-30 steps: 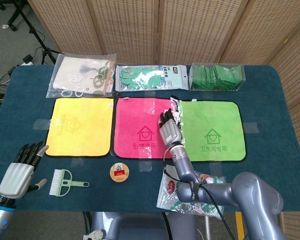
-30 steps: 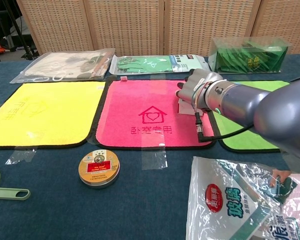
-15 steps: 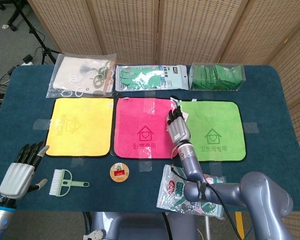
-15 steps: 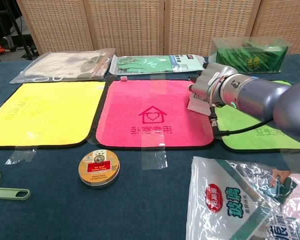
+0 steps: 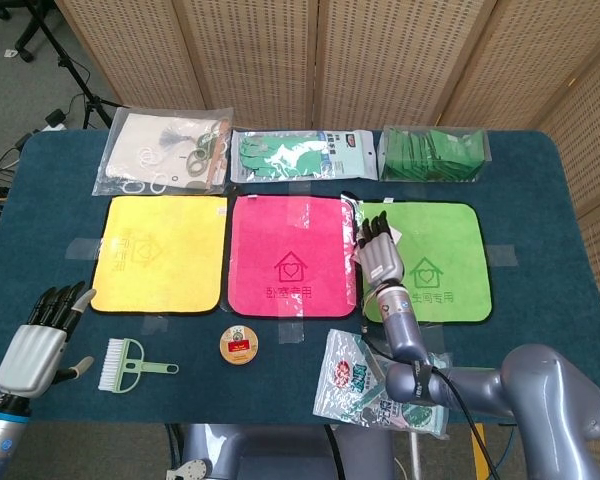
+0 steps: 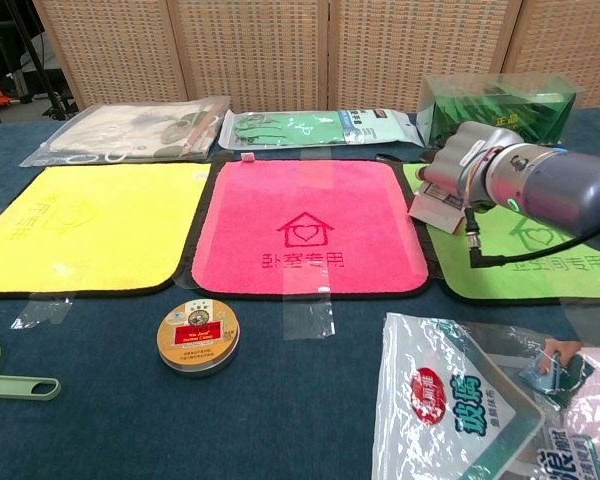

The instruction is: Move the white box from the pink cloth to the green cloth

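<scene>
Your right hand [image 6: 470, 165] grips the white box [image 6: 436, 207], which hangs just beneath its fingers, tilted, above the far-left part of the green cloth [image 6: 540, 262]. The pink cloth [image 6: 305, 225] lies just to the hand's left, bare on top. Behind the hand sits a clear packet of green items [image 6: 500, 112]. Nearer you than the hand, a printed plastic bag [image 6: 460, 410] rests on the table. Your left hand [image 5: 42, 340] hovers well off to the left, fingers spread apart and holding nothing, beside a small green brush [image 5: 130, 365].
</scene>
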Motion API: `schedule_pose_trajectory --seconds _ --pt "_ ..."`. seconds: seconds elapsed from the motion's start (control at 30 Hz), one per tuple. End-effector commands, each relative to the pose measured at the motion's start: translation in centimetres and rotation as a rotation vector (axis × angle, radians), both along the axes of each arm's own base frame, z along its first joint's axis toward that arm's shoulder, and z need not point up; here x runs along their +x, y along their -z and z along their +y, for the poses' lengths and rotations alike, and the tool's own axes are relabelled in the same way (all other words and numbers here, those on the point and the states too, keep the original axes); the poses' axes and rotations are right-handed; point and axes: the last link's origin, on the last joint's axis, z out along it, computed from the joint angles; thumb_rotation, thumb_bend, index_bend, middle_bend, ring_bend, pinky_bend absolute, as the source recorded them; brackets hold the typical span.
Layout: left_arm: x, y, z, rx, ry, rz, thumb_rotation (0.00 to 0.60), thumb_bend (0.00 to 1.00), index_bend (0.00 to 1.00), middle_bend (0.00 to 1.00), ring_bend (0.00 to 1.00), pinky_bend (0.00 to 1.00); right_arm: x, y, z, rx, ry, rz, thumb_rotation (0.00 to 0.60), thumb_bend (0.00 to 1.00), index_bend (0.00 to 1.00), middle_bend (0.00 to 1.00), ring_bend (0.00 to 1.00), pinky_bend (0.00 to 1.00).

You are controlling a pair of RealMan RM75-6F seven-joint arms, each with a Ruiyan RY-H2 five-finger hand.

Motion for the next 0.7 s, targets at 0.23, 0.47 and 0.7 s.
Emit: schedule_pose_trajectory --seconds 0.23,0.47,0.7 --pt "0.1 -0.1 0.0 0.002 0.0 -0.006 0.6 0.16 0.0 0.0 0.0 0.0 -1.9 -1.2 0.3 -0.017 0.037 -0.001 0.6 1.0 0.07 0.0 0.0 0.0" --pt "0.2 -0.1 -0.1 0.0 0.004 -0.01 0.6 0.16 0.0 0.0 0.0 0.0 -3.7 -2.5 0.6 -0.038 0.071 0.004 0.6 1.0 0.08 0.0 0.0 0.0" --pt "0.3 -0.1 -0.2 -0.002 0.009 -0.012 0.6 0.16 0.0 0.0 0.0 0.0 -5.1 -3.4 0.9 -0.052 0.103 -0.003 0.6 1.0 0.08 0.0 0.0 0.0"
